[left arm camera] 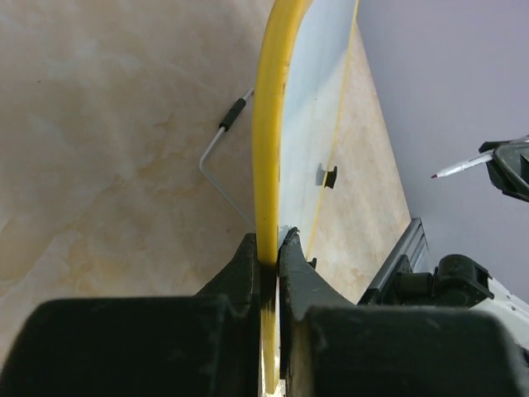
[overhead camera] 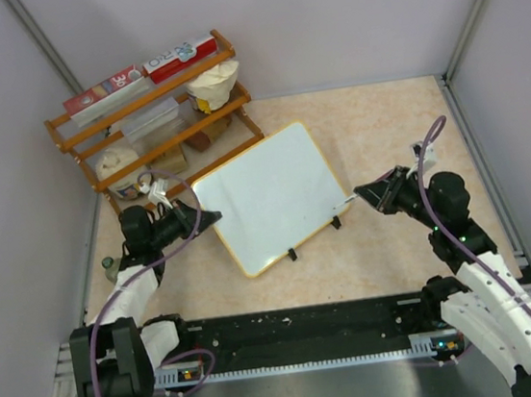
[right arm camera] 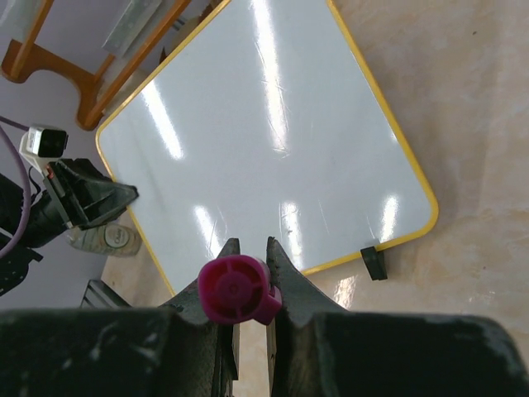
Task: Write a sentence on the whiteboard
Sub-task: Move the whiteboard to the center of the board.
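1. Left gripper [left arm camera: 269,248] is shut narrow on the yellow rim of the board [left arm camera: 269,124], pinching its left edge.
2. Right gripper [right arm camera: 248,248] clamps a marker [right arm camera: 234,289], magenta end toward the wrist camera. The tip points at the board's right edge near a black clip [overhead camera: 336,222]; I cannot tell whether it touches.
3. Between the two grippers, the board sits askew in the middle of the table [overhead camera: 383,126], with a wire leg [left arm camera: 216,153] showing beneath it.
4. Behind it, far left, stands a wooden shelf [overhead camera: 154,115] holding boxes.
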You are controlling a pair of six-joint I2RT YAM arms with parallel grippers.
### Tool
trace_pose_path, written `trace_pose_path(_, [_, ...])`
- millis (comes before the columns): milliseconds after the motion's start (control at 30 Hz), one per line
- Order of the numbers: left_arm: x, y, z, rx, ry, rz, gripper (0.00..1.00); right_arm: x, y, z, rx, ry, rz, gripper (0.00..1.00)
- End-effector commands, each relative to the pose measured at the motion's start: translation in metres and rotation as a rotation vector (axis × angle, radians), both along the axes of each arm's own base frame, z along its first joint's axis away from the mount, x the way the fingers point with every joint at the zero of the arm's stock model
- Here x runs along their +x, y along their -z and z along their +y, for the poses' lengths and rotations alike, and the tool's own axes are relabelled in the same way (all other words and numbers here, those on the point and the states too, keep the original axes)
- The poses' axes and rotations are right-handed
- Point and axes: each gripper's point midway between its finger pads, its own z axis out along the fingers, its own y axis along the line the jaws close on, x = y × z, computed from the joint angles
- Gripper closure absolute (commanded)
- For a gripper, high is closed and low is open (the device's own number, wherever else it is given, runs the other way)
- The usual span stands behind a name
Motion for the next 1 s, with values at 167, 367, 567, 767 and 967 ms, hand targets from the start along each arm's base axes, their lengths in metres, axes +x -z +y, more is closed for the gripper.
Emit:
trace_pose_path(167, [0.000, 0.030, -0.001, 0.086, 0.017, -0.034, 1.00, 0.000, -0.019, -0.002, 0.024, 0.005, -0.074, 1.00])
trace_pose_path(367, [-0.006, 0.041, -0.023, 0.078, 0.092, -0.016, 1.00, -0.002, -0.022, -0.003, 0.027, 0.008, -0.084, 1.00])
trace_pose_path(567, [-0.009, 0.042, -0.041, 0.098, 0.155, -0.031, 1.00, -0.005, -0.025, -0.005, 0.027, 0.016, -0.089, 1.00])
trace_pose_path(767, [-0.014, 0.047, -0.045, 0.116, 0.195, -0.030, 1.00, -0.008, -0.029, -0.007, 0.017, 0.025, -0.098, 1.00])
trace_pose_path(967, [-0.026, 0.044, -0.047, 0.100, 0.228, -0.031, 1.00, -0.008, -0.030, -0.008, 0.013, 0.027, -0.099, 1.00])
